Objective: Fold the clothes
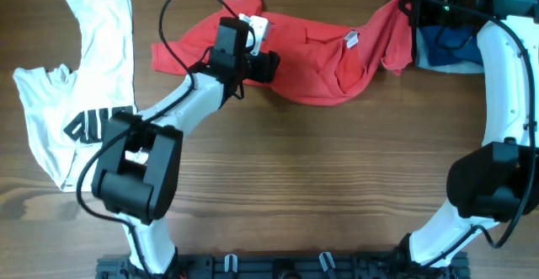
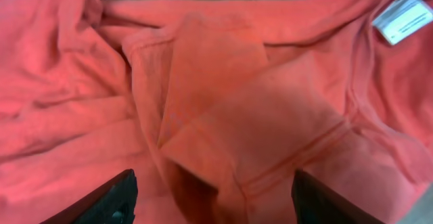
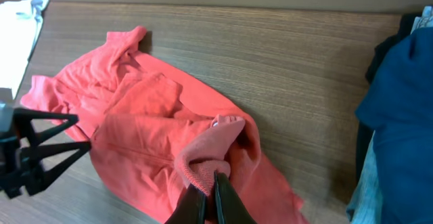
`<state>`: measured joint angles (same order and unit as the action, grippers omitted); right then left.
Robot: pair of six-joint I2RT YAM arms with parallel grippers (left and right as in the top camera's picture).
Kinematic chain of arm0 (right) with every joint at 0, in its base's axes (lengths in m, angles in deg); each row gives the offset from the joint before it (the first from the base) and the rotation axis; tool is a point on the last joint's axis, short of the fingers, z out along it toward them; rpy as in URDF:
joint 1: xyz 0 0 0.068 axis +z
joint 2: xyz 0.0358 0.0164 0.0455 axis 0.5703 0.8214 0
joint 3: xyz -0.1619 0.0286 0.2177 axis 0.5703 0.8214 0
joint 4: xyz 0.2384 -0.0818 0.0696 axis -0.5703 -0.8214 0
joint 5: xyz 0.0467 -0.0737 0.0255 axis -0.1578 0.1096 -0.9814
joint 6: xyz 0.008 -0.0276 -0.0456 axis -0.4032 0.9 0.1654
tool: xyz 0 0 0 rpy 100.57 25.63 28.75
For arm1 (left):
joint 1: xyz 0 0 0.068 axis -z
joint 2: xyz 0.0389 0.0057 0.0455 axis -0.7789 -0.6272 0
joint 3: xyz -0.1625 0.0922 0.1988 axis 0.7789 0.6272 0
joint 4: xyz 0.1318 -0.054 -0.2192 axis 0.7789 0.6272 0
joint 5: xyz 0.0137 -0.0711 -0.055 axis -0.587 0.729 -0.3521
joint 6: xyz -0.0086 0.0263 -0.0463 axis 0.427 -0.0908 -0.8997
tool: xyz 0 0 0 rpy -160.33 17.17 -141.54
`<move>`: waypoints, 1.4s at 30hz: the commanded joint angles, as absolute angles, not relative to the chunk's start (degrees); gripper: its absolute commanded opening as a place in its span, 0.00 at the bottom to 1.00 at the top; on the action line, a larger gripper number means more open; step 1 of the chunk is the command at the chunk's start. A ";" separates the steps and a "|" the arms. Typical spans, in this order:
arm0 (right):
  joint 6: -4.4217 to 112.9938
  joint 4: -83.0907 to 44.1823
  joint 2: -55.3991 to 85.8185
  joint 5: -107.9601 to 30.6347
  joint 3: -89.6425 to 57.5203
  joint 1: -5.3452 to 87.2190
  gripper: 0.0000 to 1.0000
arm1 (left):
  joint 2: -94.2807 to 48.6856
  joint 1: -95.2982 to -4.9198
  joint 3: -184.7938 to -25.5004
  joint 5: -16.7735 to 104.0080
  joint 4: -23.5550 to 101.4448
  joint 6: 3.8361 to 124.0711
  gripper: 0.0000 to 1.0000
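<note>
A red T-shirt [image 1: 316, 60] lies crumpled across the far middle of the table, a white label [image 1: 351, 38] showing on it. Over its left part hovers my left gripper [image 1: 268, 65], open. In the left wrist view the left gripper [image 2: 213, 198] has its black fingertips [image 2: 114, 198] set wide apart over a raised fold of the red T-shirt [image 2: 223, 95], gripping nothing. My right gripper [image 3: 211, 185] is shut on a ribbed edge of the red T-shirt [image 3: 162, 136], lifting that right end up at the table's far right [image 1: 396, 22].
A white T-shirt with black print [image 1: 80, 85] is spread out at the far left. Dark and light blue garments [image 1: 442, 47] are piled at the far right, next to the right arm, and the blue garments [image 3: 399, 109] also show in the right wrist view.
</note>
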<state>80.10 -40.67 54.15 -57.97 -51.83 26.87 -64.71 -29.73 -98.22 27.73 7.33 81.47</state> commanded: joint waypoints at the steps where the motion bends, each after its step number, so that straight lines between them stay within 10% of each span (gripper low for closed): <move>1: 81.65 -40.56 54.91 -58.65 -52.20 27.09 0.04 | -67.05 -28.96 -98.85 26.81 2.72 81.58 0.72; 17: 81.72 -40.67 54.91 -58.67 -52.20 27.09 0.04 | -69.67 -27.26 -98.83 26.79 1.97 82.02 0.67; 30: 81.72 -40.58 54.91 -58.67 -52.20 27.09 0.04 | -70.94 -26.97 -98.83 26.81 3.26 81.91 0.44; 34: 81.72 -40.58 54.91 -58.67 -52.20 27.09 0.04 | -71.29 -27.00 -98.83 25.78 3.57 81.21 0.04; 42: 80.51 -39.77 54.91 -58.72 -52.20 27.09 0.04 | -62.19 -27.06 -98.96 10.83 1.73 73.80 0.04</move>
